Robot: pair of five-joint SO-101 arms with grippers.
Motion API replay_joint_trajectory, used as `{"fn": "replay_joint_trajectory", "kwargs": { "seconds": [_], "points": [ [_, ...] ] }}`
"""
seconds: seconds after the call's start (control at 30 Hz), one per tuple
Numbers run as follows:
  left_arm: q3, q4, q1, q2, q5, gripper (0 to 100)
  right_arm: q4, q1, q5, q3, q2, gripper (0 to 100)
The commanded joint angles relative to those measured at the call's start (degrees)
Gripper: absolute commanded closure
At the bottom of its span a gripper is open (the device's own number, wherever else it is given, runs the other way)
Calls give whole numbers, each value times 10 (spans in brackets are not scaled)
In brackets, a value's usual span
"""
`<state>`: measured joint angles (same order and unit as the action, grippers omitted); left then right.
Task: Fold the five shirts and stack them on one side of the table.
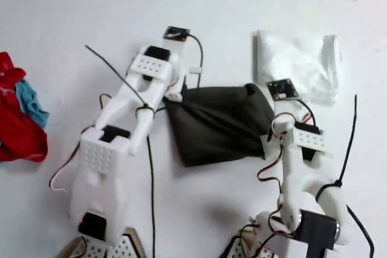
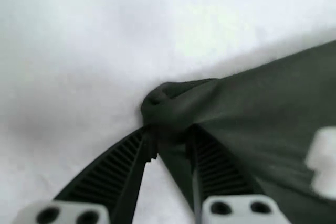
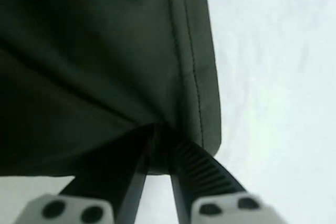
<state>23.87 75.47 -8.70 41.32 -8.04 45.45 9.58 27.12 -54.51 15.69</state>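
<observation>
Mid-fold on the dark shirt (image 1: 221,124) in the middle of the table (image 1: 48,22): left gripper (image 2: 169,139) and right gripper (image 3: 160,136) are each pinched tight on a bunched edge. Next I'd guess both ends get carried over together, evenly

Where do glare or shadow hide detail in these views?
High view: bright table nearly swallows the white shirt. Left wrist view: soft shadow beside the dark shirt held in the left gripper. Right wrist view: shirt folds go near black at the right gripper.
</observation>
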Motion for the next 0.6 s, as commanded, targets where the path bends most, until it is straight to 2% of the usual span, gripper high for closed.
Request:
{"fn": "replay_joint_trajectory", "kwargs": {
  "seconds": [0.0, 0.27, 0.37, 0.47, 0.57],
  "points": [
    [-1, 18, 45, -5, 14, 895, -8, -20, -23, 7, 31, 981],
    [-7, 106, 28, -111, 25, 895, 109, -28, -31, 149, 25, 981],
    [-14, 149, 15, -175, 25, 895, 130, -31, -63, 210, 24, 979],
    [-86, 144, -4, -245, 27, 895, 131, -50, -87, 253, 23, 979],
    [-226, 71, -25, -320, 30, 895, 131, -80, -111, 289, -3, 980]
  ]
}}
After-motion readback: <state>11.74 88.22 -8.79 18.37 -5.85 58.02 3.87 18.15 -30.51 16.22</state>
